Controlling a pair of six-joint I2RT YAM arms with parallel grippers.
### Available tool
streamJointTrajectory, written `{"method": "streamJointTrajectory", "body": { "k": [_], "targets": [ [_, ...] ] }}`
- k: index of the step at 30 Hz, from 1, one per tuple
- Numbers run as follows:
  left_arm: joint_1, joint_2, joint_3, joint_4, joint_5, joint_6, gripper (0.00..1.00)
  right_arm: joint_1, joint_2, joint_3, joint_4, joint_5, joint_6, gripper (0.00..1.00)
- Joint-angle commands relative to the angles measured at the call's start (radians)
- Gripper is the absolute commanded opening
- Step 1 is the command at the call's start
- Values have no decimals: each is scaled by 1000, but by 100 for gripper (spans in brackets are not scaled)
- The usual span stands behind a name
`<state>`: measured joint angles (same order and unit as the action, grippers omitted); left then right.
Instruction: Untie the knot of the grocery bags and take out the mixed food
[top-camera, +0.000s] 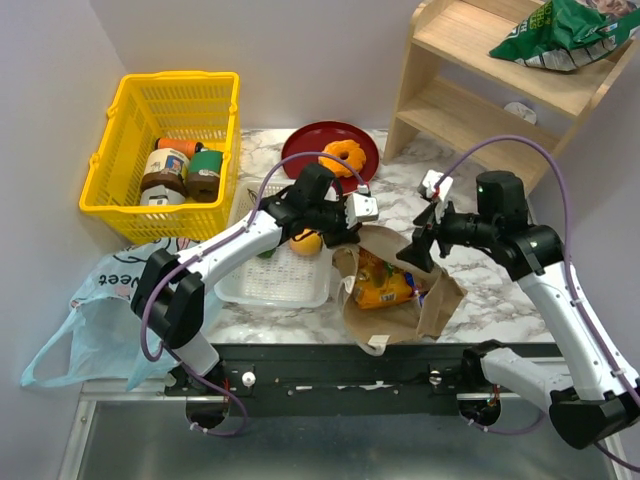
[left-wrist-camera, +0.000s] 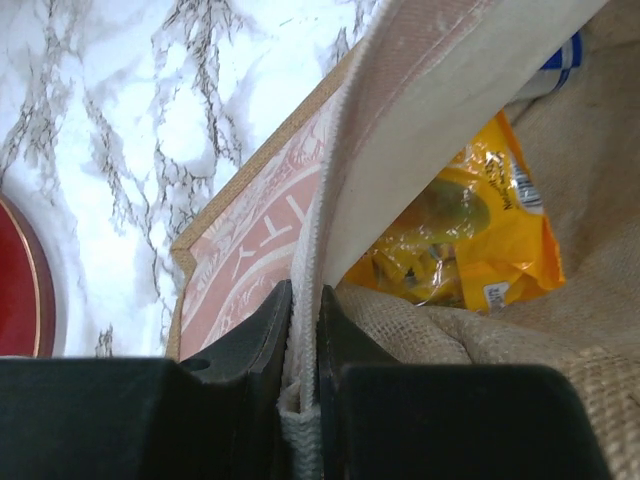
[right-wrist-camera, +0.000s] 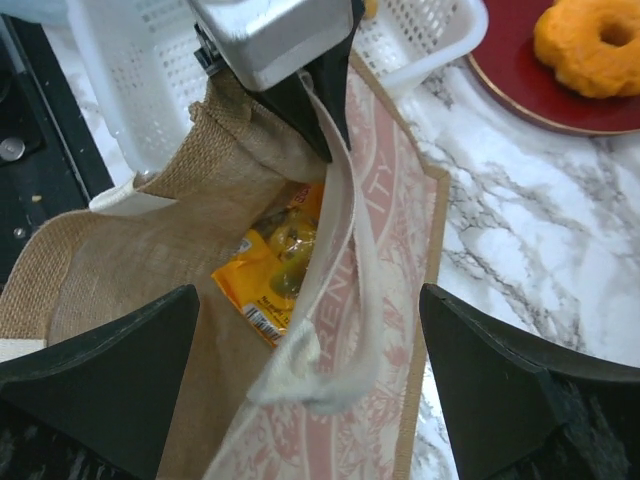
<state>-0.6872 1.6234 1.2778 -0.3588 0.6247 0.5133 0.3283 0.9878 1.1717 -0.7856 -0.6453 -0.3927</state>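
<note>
A: Where's the blue bag (top-camera: 95, 320)?
B: Slumped off the left edge of the table (top-camera: 262, 160). Left gripper (left-wrist-camera: 303, 300) — clamped on the rim of the brown bag (top-camera: 440, 300).
A: Inside?
B: Yellow packet (top-camera: 383, 283), lying flat. Right gripper (top-camera: 428, 225) hangs above it — jaws spread wide, holding nothing.

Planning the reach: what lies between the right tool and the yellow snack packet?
In the right wrist view, the bag's rim, pinched by the left tool, drapes across part of the snack packet.
</note>
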Motion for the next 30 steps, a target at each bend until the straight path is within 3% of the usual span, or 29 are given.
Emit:
{"method": "streamJointTrajectory", "body": {
  "k": [1, 3, 5, 6, 7, 9, 10, 11, 13, 16, 20, 27, 30],
  "targets": [
    [8, -36, 46, -6, 66, -140, 0, 25, 54, -32, -37, 40, 21, 100],
    [9, -60, 52, 1, 75, -153, 0, 26, 63, -37, -49, 62, 5, 98],
    [8, -77, 52, 7, 78, -174, 0, 26, 75, -37, -75, 110, -24, 84],
    [8, -91, 52, 6, 78, -179, 0, 26, 78, -34, -86, 119, -43, 71],
    [8, -102, 51, 4, 78, -183, 0, 26, 77, -30, -90, 165, -49, 49],
    [8, -135, 42, 12, 82, -197, 0, 26, 74, -18, -106, 220, -102, 29],
    [9, -151, 37, 18, 82, -206, 0, 26, 69, -15, -106, 298, -129, 6],
    [8, -163, 25, 33, 81, -214, 0, 26, 52, -15, -80, 355, -182, 1],
    [8, -197, 6, 60, 93, -240, 0, 23, 34, -33, -26, 523, -239, 0],
    [5, -201, -17, 86, 113, -262, 0, 5, -14, -69, 129, 628, -314, 0],
    [3, -203, -9, 118, 115, -278, 0, 5, -51, -73, 290, 681, -322, 0],
    [0, -211, 0, 141, 98, -302, 0, 5, -74, -43, 352, 672, -348, 1],
    [0, -189, -24, 142, 115, -300, 0, 5, -78, -34, 301, 650, -304, 42]
  ]
}}
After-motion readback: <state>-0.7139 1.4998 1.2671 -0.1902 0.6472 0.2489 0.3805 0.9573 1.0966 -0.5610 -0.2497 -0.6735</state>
